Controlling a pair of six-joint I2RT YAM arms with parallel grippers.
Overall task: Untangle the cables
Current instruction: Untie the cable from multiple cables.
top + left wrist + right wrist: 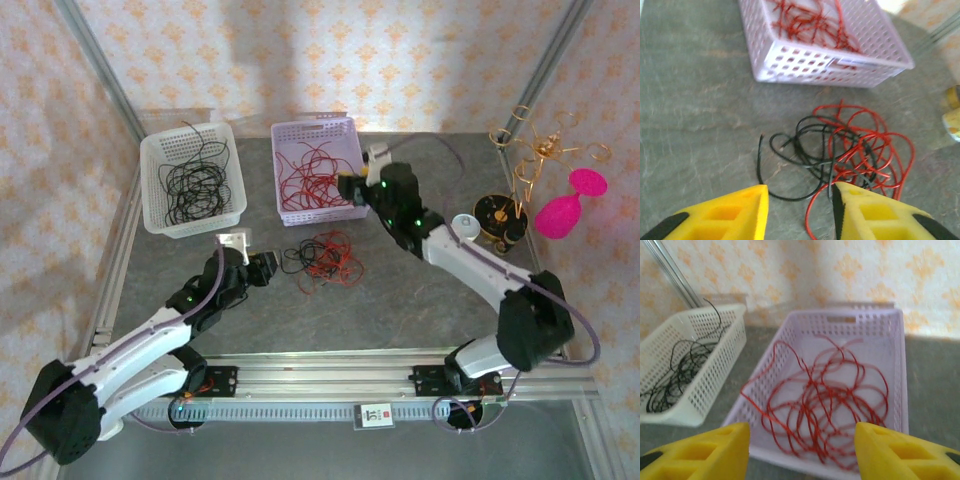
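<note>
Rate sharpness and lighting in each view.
Top external: sharp, with the back wall washed out. Left wrist: tangled cables fairly crisp, lilac basket slightly soft. Right wrist: softest, the red cables in the basket smeared.

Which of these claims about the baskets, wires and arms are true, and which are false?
1. The white basket holds black cables. True.
2. The lilac basket holds black cables too. False: it holds red cables.
3. A tangle of red and black wire lies on the table near the lilac basket. True.
4. The right gripper clamps a red wire. False: its jaws stand open and empty above the lilac basket.
</note>
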